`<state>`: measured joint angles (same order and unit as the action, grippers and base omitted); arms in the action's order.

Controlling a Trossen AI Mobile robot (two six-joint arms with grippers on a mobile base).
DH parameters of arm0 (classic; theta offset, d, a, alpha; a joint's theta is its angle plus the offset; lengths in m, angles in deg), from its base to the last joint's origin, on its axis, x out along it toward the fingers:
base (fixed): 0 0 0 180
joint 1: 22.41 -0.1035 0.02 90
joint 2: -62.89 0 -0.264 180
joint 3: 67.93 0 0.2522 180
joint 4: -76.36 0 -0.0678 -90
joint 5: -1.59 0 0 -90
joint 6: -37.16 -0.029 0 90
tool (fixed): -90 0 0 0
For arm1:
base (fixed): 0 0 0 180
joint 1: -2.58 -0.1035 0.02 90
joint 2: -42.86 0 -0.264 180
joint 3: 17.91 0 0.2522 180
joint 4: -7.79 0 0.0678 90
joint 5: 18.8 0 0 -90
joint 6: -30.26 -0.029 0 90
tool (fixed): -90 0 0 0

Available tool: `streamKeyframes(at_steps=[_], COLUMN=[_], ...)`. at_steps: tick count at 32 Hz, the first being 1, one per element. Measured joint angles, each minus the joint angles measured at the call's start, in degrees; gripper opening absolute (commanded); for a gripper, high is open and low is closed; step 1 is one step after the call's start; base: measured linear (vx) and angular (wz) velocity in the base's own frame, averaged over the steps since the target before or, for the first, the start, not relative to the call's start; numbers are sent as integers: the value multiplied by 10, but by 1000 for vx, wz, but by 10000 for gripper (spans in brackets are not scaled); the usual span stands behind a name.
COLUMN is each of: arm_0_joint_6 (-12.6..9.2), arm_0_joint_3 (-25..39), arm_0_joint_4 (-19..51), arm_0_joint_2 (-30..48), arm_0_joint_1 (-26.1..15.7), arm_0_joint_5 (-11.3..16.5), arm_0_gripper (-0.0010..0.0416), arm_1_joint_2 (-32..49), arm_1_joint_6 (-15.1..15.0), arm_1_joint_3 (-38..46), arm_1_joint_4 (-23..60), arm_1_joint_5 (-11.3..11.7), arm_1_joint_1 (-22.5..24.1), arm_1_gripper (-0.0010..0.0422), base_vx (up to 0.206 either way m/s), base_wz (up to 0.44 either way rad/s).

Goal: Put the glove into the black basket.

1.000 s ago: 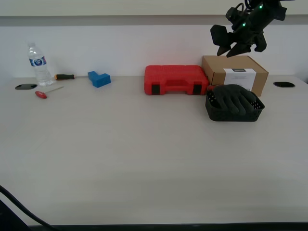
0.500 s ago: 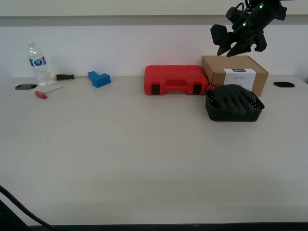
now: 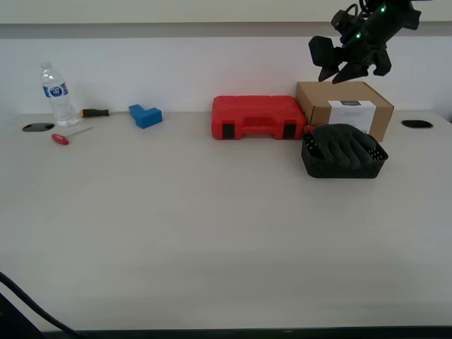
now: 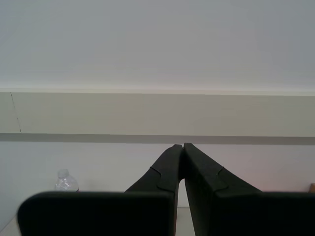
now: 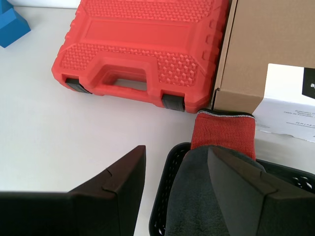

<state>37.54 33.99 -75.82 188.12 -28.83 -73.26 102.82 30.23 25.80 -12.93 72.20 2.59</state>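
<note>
A: Where is the glove [image 3: 345, 146] sitting?

B: It is lying in the black basket [image 3: 344, 167], directly below my first gripper [image 5: 174, 162]. Its red cuff is hanging over the basket's rim toward the cardboard box [image 5: 275, 64], and the fingers are draping across the basket's other side.

A: And is that gripper holding anything?

B: No. My first gripper is hanging high above the basket with its jaws standing apart and nothing between them. The red tool case [image 5: 142, 46] is lying on the table [image 3: 176, 212] beyond it, beside the box.

A: What about the other one?

B: My second gripper [image 4: 182, 147] is pointing at the wall, its jaws pressed together and empty, with a water bottle [image 4: 65, 181] showing low beyond it.
</note>
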Motion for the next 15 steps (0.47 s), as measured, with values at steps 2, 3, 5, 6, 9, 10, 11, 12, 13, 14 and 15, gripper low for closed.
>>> streamKeyframes(at_steps=[2,3,5,6,9,10,11,12,13,14,15], arm_0_joint_6=[0,0,0,0,0,0,0,0,0,0,0], arm_0_joint_3=[0,0,0,0,0,0,0,0,0,0,0], arm_0_joint_4=[0,0,0,0,0,0,0,0,0,0,0], arm_0_joint_2=[0,0,0,0,0,0,0,0,0,0,0], arm_0_joint_1=[0,0,0,0,0,0,0,0,0,0,0], arm_0_joint_5=[0,0,0,0,0,0,0,0,0,0,0], arm_0_gripper=[174,174,174,174,174,174,174,174,174,174,174], arm_1_joint_2=[0,0,0,0,0,0,0,0,0,0,0], arm_1_joint_6=[0,0,0,0,0,0,0,0,0,0,0], arm_1_joint_3=[0,0,0,0,0,0,0,0,0,0,0], arm_1_joint_4=[0,0,0,0,0,0,0,0,0,0,0], arm_1_joint_5=[0,0,0,0,0,0,0,0,0,0,0], arm_1_joint_1=[0,0,0,0,0,0,0,0,0,0,0], arm_1_gripper=[0,0,0,0,0,0,0,0,0,0,0], base_vx=[0,0,0,0,0,0,0,0,0,0,0], base_wz=[0,0,0,0,0,0,0,0,0,0,0])
